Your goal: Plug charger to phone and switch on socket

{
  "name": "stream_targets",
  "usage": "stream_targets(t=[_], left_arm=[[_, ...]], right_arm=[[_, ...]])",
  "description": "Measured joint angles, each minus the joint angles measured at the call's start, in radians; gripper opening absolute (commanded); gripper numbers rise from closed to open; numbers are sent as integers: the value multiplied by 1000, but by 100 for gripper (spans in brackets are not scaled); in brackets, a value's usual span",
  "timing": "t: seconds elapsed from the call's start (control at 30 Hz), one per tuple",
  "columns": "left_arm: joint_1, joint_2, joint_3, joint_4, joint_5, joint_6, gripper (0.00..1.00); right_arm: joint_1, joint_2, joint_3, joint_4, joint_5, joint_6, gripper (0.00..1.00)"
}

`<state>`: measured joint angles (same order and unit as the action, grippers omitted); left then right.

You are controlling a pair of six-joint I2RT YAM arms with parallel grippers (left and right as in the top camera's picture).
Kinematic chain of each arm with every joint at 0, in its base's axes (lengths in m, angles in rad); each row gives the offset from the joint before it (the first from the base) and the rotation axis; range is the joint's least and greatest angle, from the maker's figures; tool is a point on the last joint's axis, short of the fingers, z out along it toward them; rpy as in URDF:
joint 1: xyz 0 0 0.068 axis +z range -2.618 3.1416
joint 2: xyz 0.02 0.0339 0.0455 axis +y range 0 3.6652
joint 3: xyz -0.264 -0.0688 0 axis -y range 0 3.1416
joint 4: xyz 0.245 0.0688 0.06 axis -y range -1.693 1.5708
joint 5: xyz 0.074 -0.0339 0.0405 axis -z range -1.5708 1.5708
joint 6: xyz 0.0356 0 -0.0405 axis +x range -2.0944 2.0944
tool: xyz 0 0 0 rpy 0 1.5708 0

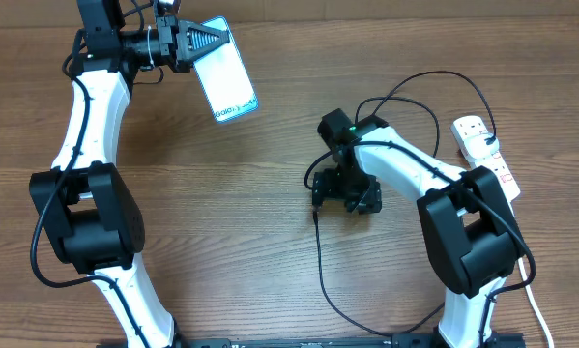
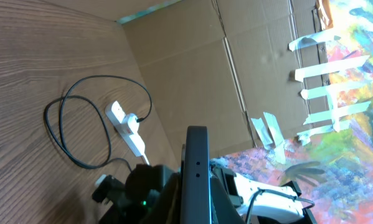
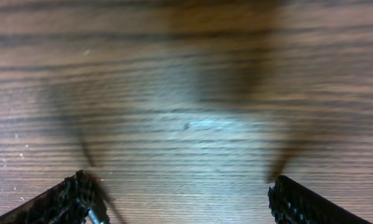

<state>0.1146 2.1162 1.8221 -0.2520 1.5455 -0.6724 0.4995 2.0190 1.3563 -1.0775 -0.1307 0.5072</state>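
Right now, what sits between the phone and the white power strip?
The overhead view shows the right gripper and loops of black charger cable between phone and power strip.

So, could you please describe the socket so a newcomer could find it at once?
Start at the right edge of the wooden table, beside the right arm's black joint. The socket lies there, a white oblong strip with the thin black cable of the charger looping from it. Unlike the white arm segments nearby, it lies flat on the wood.
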Motion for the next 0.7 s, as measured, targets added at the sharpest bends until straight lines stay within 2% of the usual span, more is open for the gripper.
stream_targets(t=[0.27,0.53,0.7], left_arm=[[0,0,0,0,0,0,4],[0,0,0,-7,0,0,4],[0,0,0,-7,0,0,4]], right_arm=[[99,0,0,40,-24,14,92],[61,0,5,117,-79,31,92],[64,0,6,107,-116,4,92]])
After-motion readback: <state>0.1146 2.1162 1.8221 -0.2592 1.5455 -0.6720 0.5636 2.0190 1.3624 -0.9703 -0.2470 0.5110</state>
